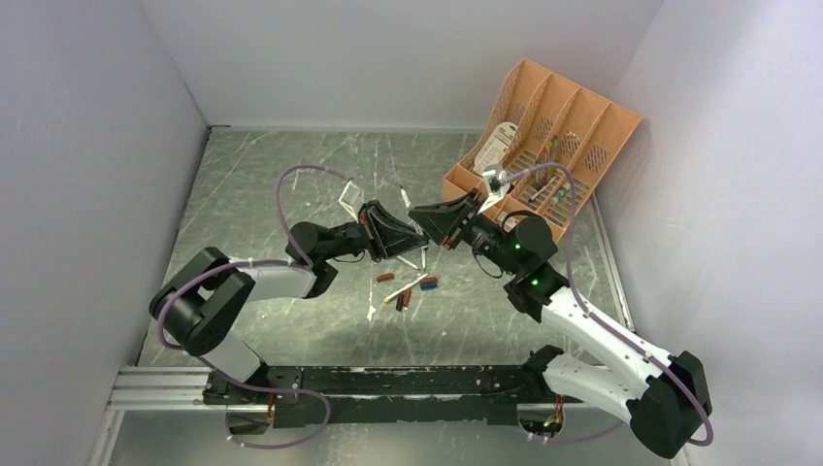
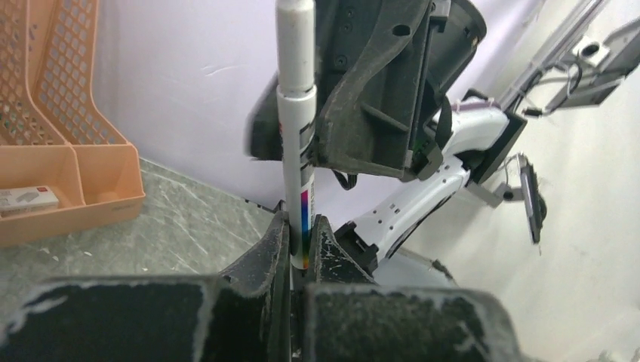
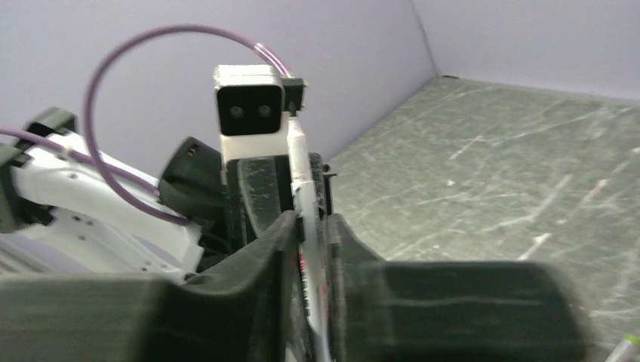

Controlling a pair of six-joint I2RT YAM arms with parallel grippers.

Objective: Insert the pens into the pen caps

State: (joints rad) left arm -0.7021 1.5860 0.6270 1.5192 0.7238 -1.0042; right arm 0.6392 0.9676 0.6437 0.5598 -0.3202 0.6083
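Observation:
My left gripper (image 1: 412, 236) and right gripper (image 1: 425, 217) meet tip to tip above the table's middle. In the left wrist view the left gripper (image 2: 300, 225) is shut on the lower end of a white-grey pen (image 2: 296, 128) with a rainbow stripe, standing upright; the right gripper's fingers (image 2: 362, 113) are round its upper part. In the right wrist view the right gripper (image 3: 311, 224) is slightly open round the same pen (image 3: 300, 170), which runs to the left gripper behind. Loose pens (image 1: 409, 287) and a red cap (image 1: 386, 278), a blue cap (image 1: 428, 282) and a dark cap (image 1: 405, 299) lie on the table below.
An orange slotted organizer tray (image 1: 582, 121) stands at the back right, holding a few items; it also shows in the left wrist view (image 2: 98, 181). Grey walls close in the left, back and right sides. The left wrist's camera (image 3: 249, 109) faces the right wrist.

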